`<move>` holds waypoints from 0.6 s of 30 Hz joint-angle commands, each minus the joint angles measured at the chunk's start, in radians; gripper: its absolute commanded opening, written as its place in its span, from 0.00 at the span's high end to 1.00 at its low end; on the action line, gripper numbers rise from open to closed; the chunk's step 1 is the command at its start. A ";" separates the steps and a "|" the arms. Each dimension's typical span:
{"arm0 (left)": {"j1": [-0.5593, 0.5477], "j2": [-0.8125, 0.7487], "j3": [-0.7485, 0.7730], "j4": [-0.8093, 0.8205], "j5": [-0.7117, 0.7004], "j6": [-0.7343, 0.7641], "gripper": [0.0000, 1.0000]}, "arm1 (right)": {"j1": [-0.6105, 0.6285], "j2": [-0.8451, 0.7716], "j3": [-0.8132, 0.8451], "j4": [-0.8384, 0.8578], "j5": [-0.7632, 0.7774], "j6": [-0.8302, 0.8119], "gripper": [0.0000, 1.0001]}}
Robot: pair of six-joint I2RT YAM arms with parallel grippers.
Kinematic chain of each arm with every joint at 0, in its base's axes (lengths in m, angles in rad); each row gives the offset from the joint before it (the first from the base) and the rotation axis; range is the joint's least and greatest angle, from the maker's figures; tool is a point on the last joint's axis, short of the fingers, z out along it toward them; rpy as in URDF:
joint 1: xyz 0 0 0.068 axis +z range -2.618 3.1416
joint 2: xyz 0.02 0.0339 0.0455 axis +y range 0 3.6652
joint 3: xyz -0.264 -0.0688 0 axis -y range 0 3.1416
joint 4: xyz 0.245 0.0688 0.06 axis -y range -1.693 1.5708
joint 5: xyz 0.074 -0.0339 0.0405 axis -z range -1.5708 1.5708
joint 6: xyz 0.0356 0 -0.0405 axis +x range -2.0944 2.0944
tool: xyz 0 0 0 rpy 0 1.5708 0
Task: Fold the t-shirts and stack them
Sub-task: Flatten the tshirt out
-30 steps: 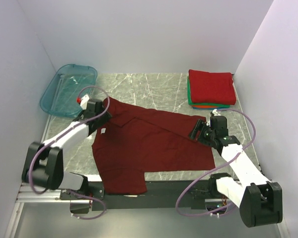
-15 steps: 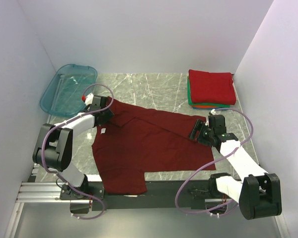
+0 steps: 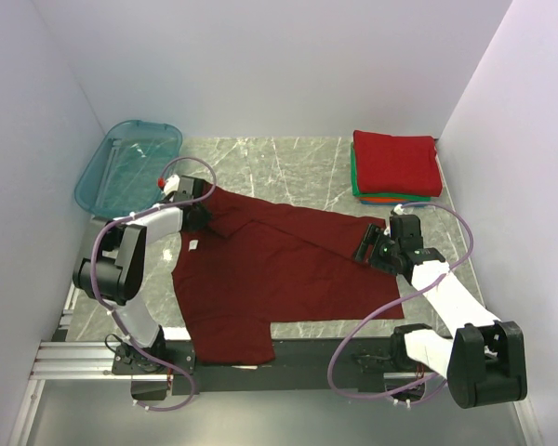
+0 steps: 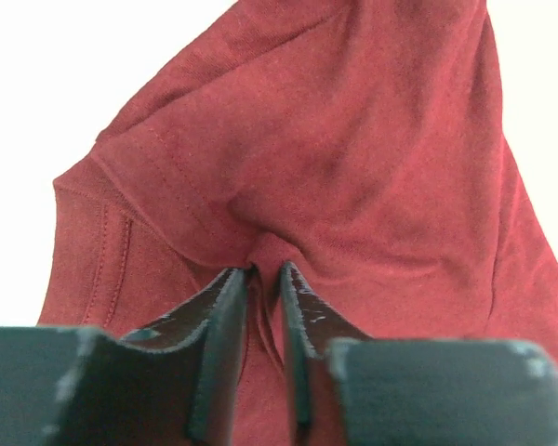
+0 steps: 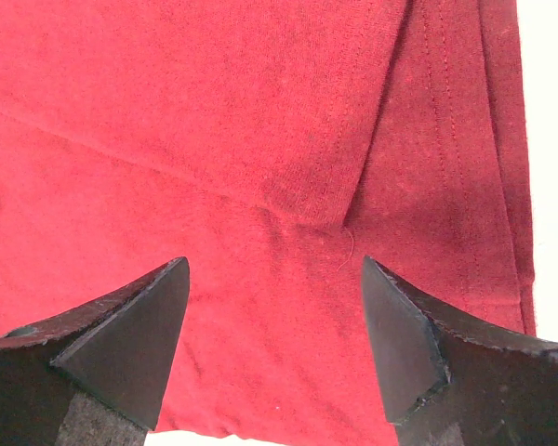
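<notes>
A dark maroon t-shirt (image 3: pixel 279 269) lies spread across the marble table, its small white neck label (image 3: pixel 193 245) near the left shoulder. My left gripper (image 3: pixel 201 212) is at the shirt's far left corner. In the left wrist view its jaws (image 4: pixel 265 274) stand almost together, with a raised fold of maroon cloth (image 4: pixel 335 139) pinched between them. My right gripper (image 3: pixel 365 249) hovers over the shirt's right edge. It is open (image 5: pixel 274 269), with flat cloth (image 5: pixel 214 111) under its fingers and nothing between them. Folded t-shirts (image 3: pixel 396 165), red on top of green and orange, are stacked at the back right.
A translucent teal tub (image 3: pixel 130 167) leans at the back left against the wall. White walls close in on three sides. One of the shirt's sleeves hangs over the table's near edge (image 3: pixel 316 327) beside the arm bases.
My left arm has swung further back and its jaws have narrowed onto a fold of the maroon shirt's corner. The right gripper has barely moved and stays open.
</notes>
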 commanded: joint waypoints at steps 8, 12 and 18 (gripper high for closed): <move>0.004 -0.016 0.135 -0.057 -0.057 0.028 0.90 | -0.004 -0.006 0.044 0.005 0.016 -0.015 0.20; 0.006 -0.031 0.138 -0.060 -0.059 0.034 0.91 | -0.004 -0.001 0.041 0.003 0.001 -0.021 0.20; 0.004 -0.037 0.163 -0.054 -0.020 0.057 0.99 | -0.004 0.027 0.035 0.017 -0.011 -0.017 0.21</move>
